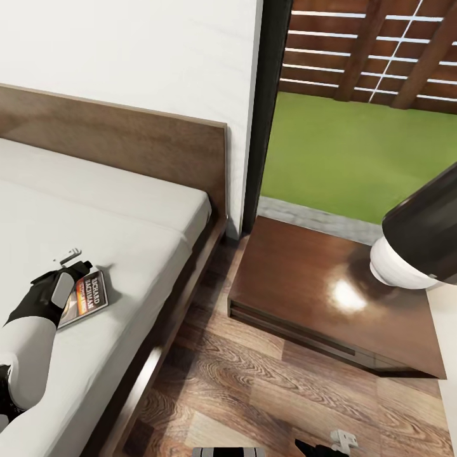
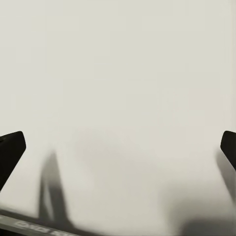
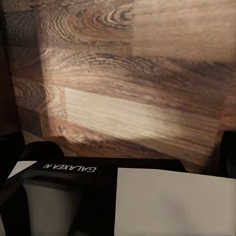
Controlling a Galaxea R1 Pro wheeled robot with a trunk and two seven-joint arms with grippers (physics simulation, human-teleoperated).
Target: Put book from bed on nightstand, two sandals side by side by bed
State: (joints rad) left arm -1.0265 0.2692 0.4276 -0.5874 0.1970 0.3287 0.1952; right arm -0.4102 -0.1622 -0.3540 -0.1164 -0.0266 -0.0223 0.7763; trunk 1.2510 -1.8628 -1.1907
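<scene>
Head view showed the book point(image 1: 84, 298) lying on the bed point(image 1: 127, 216), my left gripper point(image 1: 71, 261) spread open just above it. I judged the pick-up under way; next I had to close, then carry to the nightstand point(image 1: 298, 279). The right gripper's state I couldn't tell.

Beds: one bed point(image 1: 95, 209) is seen, filling the left half of the head view.
Headboards: one headboard point(image 1: 127, 136) is counted, at the upper left.
Books: one book point(image 1: 89, 297) is counted, at the lower left on the mattress.
Nightstands: one nightstand point(image 1: 304, 285) is seen, right of centre.
Lamps: one lamp point(image 1: 419, 241) is counted, at the right edge.
Windows: one window point(image 1: 355, 127) is seen, at the upper right.
Arms: one left arm point(image 1: 28, 343) is counted at the lower left.
Grippers: one left gripper point(image 1: 71, 259) is counted, at the book's upper edge.
</scene>
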